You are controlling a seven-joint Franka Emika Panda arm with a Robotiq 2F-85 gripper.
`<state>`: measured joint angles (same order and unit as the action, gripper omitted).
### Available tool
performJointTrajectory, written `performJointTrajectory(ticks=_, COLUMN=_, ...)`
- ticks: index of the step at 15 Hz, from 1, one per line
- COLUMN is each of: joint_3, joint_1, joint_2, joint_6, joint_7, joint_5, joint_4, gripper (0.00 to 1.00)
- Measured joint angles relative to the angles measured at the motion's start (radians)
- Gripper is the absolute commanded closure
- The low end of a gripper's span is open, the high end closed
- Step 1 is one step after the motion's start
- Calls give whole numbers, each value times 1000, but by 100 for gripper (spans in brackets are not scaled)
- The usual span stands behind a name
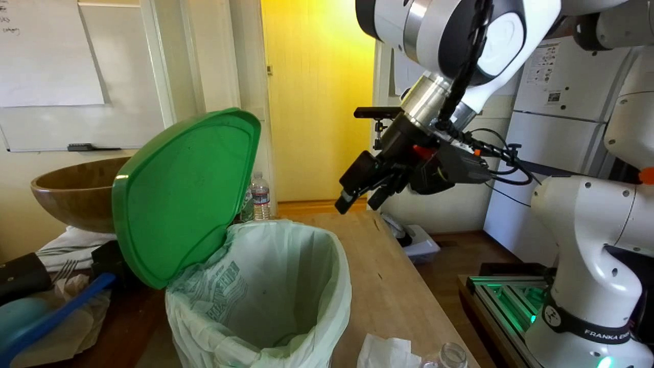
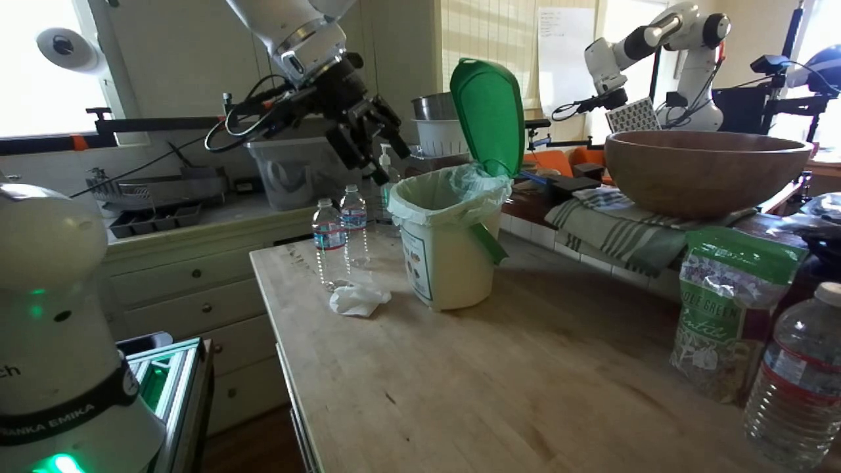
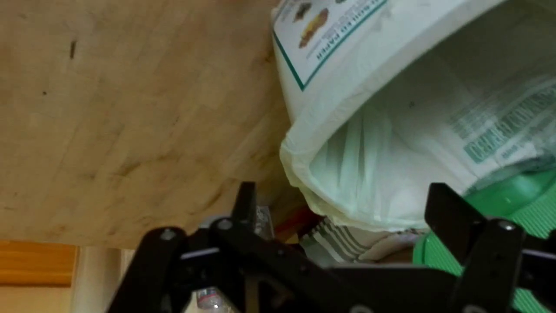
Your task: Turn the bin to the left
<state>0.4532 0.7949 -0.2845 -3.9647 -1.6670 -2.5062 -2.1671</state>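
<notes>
Presently, in an exterior view, we locate the bin (image 1: 250,271) left of centre, the gripper (image 1: 357,205) mid-frame. In an exterior view, the bin stands centrally on the table (image 2: 512,381). In the wrist view, the jaws are spread, empty; we should straddle the rim (image 3: 319,126), grip lightly, turn left slowly

In an exterior view, a pale bin (image 2: 460,266) stands upright toward the far edge of a wooden table (image 2: 420,374), in from the left edge. Its rounded bright green lid (image 2: 487,115) is raised open. A whitish plastic bag (image 2: 439,215) lines it, folding over the rim; a printed label (image 2: 416,259) shows on one side.
</notes>
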Motion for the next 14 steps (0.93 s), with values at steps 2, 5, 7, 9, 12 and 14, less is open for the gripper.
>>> performJointTrajectory(ticks=2, joint_3=117, joint_1=127, joint_2=17, joint_6=-44, joint_7=0, joint_5=0, joint_4=0, gripper=0)
performJointTrajectory(ticks=5, joint_3=162, joint_1=176, joint_2=26, joint_6=-59, joint_7=-1, joint_5=1, joint_4=2, gripper=0)
performJointTrajectory(ticks=7, joint_3=163, joint_1=176, joint_2=26, joint_6=-59, joint_7=-1, joint_5=1, joint_4=4, gripper=0)
performJointTrajectory(ticks=9, joint_3=164, joint_1=176, joint_2=26, joint_6=-59, joint_7=-2, joint_5=1, joint_4=6, gripper=0)
performJointTrajectory(ticks=12, joint_3=165, joint_1=179, joint_2=26, joint_6=-48, joint_7=-2, joint_5=1, joint_4=6, gripper=0)
performJointTrajectory(ticks=14, joint_3=170, joint_1=184, joint_2=26, joint_6=-19, joint_7=-2, joint_5=1, joint_4=6, gripper=0)
